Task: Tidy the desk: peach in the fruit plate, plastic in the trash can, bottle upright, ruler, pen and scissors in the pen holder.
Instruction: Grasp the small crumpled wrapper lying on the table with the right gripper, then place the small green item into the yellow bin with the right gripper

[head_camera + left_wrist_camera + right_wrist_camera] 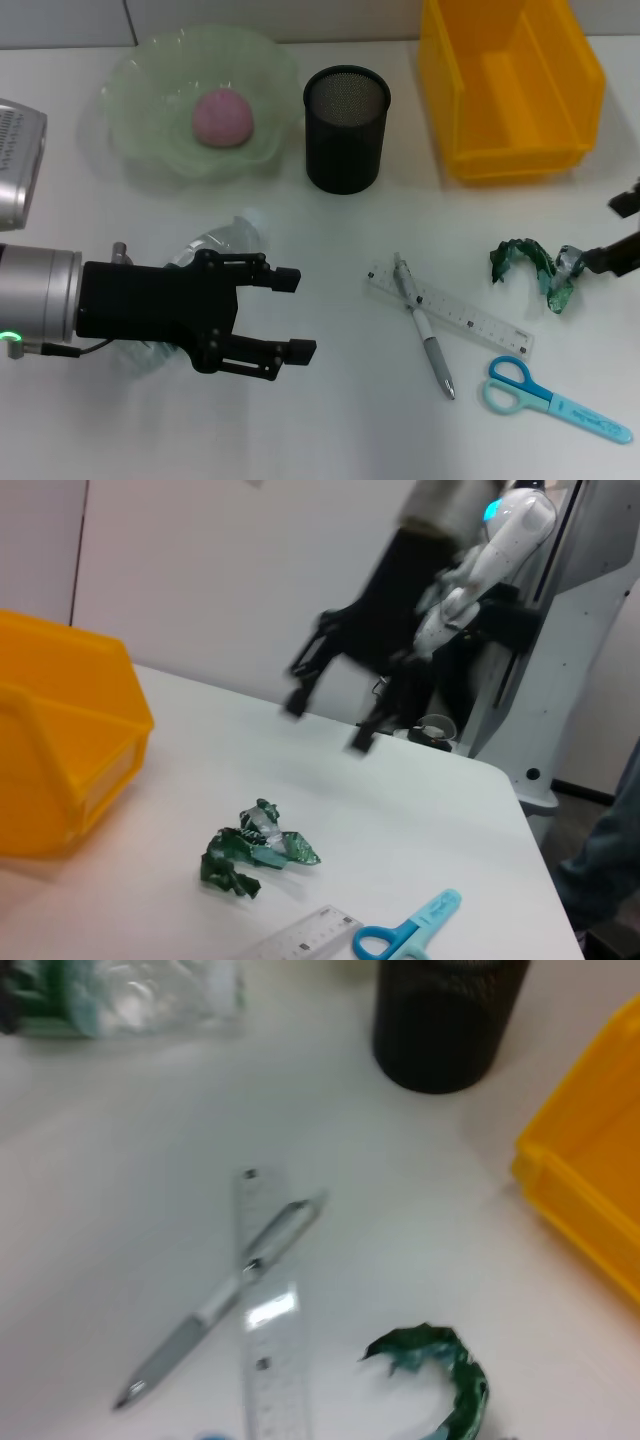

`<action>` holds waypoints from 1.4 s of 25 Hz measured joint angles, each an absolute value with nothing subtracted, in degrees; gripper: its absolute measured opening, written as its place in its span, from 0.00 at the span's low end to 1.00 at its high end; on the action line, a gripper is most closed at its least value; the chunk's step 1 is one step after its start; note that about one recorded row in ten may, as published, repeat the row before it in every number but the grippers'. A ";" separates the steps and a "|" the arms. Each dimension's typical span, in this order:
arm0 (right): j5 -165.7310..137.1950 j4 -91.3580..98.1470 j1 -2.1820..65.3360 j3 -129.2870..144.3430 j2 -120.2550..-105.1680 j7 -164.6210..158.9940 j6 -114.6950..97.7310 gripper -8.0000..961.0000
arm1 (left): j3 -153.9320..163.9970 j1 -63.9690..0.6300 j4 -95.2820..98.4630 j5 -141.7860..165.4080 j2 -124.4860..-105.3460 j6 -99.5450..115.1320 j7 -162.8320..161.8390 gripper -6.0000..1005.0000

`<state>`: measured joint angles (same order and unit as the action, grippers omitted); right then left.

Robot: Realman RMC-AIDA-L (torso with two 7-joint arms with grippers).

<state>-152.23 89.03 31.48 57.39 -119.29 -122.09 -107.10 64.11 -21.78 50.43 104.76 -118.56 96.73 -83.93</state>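
The peach [222, 117] is already sat in the fruit plate [150, 80], so that bit looks done. The left claw [290, 315] is held released just over the fallen bottle [215, 245], probably lined up so it can be stood upright. The right claw [625, 230] is only glimpsed at the worktop [330, 400] edge beside the green plastic [530, 268]; it is open. Pen [425, 330] is crossed over ruler [450, 308], scissors [550, 397] nearby, pen holder [345, 128] and yellow trash can [510, 85] well apart.
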 joint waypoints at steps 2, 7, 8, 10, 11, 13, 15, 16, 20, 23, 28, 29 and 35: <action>-152.83 82.78 32.04 60.99 -119.15 -123.99 -99.39 0.76 | 64.12 -22.27 49.24 104.86 -118.54 96.66 -83.91 0.83; -153.91 72.30 34.83 63.00 -119.16 -125.57 -92.70 0.76 | 63.94 -22.95 47.75 104.95 -118.41 96.25 -83.89 0.83; -153.91 72.30 34.83 63.00 -119.16 -125.57 -92.70 0.76 | 63.94 -22.95 47.75 104.95 -118.41 96.25 -83.89 0.83; -155.03 67.93 35.36 64.09 -119.21 -125.86 -88.30 0.76 | 63.92 -22.94 47.73 104.96 -118.41 96.15 -83.88 0.83; -155.03 67.93 35.36 64.09 -119.21 -125.86 -88.30 0.76 | 63.96 -22.93 47.46 104.98 -118.40 95.79 -83.62 0.83; -155.08 65.95 35.43 65.40 -119.30 -125.90 -85.77 0.76 | 64.01 -22.95 47.12 104.99 -118.39 95.42 -83.34 0.83; -154.95 64.56 35.52 66.60 -119.39 -125.92 -83.86 0.76 | 64.07 -23.04 46.86 105.01 -118.39 95.09 -83.17 0.83; -154.93 63.95 35.55 67.02 -119.41 -125.93 -83.19 0.76 | 64.09 -23.08 46.84 105.02 -118.39 95.02 -83.16 0.83; -154.81 62.63 35.59 68.20 -119.46 -125.94 -81.73 0.76 | 64.11 -23.15 46.77 105.04 -118.39 94.77 -83.14 0.83; -154.06 62.69 35.30 68.42 -119.49 -125.86 -81.58 0.68 | 64.09 -23.17 46.52 105.04 -118.39 94.54 -83.14 0.83; -153.39 63.87 34.82 68.25 -119.38 -125.62 -82.20 0.46 | 63.89 -23.20 46.31 105.04 -118.29 94.23 -83.14 0.83; -153.38 63.94 34.79 68.19 -119.36 -125.59 -82.33 0.41 | 63.89 -23.23 46.31 105.03 -118.29 94.18 -83.14 0.83; -153.36 64.13 34.79 68.24 -119.26 -125.56 -82.59 0.15 | 63.77 -23.29 46.31 105.03 -118.30 94.17 -83.14 0.83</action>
